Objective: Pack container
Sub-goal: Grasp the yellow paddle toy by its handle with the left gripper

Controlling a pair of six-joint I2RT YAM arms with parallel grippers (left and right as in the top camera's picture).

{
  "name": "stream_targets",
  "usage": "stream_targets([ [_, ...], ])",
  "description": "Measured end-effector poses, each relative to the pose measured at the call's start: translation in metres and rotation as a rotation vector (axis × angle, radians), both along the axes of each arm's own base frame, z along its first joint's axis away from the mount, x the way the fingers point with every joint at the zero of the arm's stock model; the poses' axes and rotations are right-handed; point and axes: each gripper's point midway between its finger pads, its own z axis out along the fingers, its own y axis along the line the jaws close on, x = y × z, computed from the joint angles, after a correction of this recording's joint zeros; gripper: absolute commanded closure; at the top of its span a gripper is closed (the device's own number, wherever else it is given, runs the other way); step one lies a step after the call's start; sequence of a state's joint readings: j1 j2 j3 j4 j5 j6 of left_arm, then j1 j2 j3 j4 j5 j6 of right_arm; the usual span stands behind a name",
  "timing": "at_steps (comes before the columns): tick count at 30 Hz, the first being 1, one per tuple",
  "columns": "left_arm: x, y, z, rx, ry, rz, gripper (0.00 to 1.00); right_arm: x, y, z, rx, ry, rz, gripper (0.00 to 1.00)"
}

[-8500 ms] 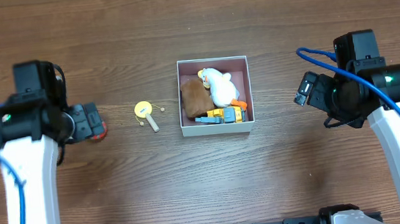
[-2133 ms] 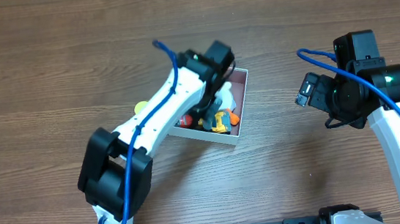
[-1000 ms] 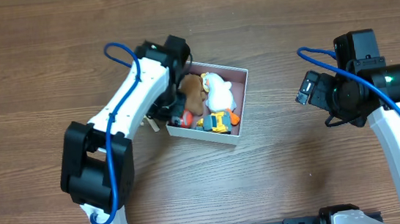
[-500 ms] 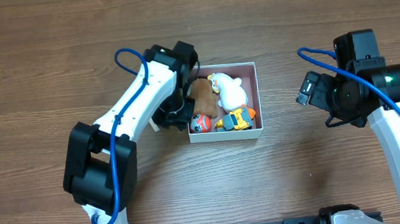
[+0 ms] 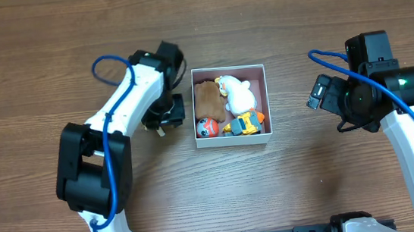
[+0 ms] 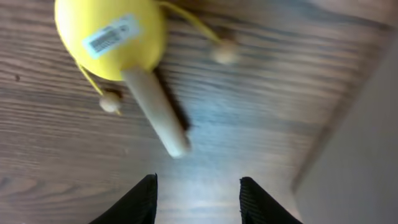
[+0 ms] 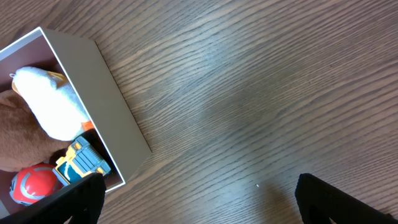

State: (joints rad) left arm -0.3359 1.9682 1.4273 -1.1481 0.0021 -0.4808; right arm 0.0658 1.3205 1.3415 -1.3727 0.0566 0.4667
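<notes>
Sitting on the counter point(image 5: 314, 197), container point(image 5: 234, 141) lies just right of left jaws, parted near a yellow drum toy point(image 6: 111, 37); right jaws spread wide, well apart from it.

2 white arms point(image 5: 125, 101), black joints, blue cables point(image 5: 321, 54), black claw fingers point(image 6: 140, 202)
</notes>
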Motion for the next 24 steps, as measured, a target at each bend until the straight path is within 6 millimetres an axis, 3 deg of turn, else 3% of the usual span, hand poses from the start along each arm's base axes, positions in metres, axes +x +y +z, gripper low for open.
stream_targets([
  [8, -0.006, 0.021, -0.029, 0.023, -0.002, 0.173, 0.58, -0.002, -0.001, -0.001, -0.004, 0.009, -0.001, 0.00],
  [18, 0.001, 0.023, -0.041, 0.003, -0.061, 0.229, 0.96, -0.003, -0.002, -0.001, -0.013, 0.012, -0.003, 0.00],
  [24, -0.001, 0.024, -0.039, 0.006, -0.051, 0.162, 0.96, -0.004, -0.003, -0.001, -0.015, 0.015, -0.003, 0.00],
])
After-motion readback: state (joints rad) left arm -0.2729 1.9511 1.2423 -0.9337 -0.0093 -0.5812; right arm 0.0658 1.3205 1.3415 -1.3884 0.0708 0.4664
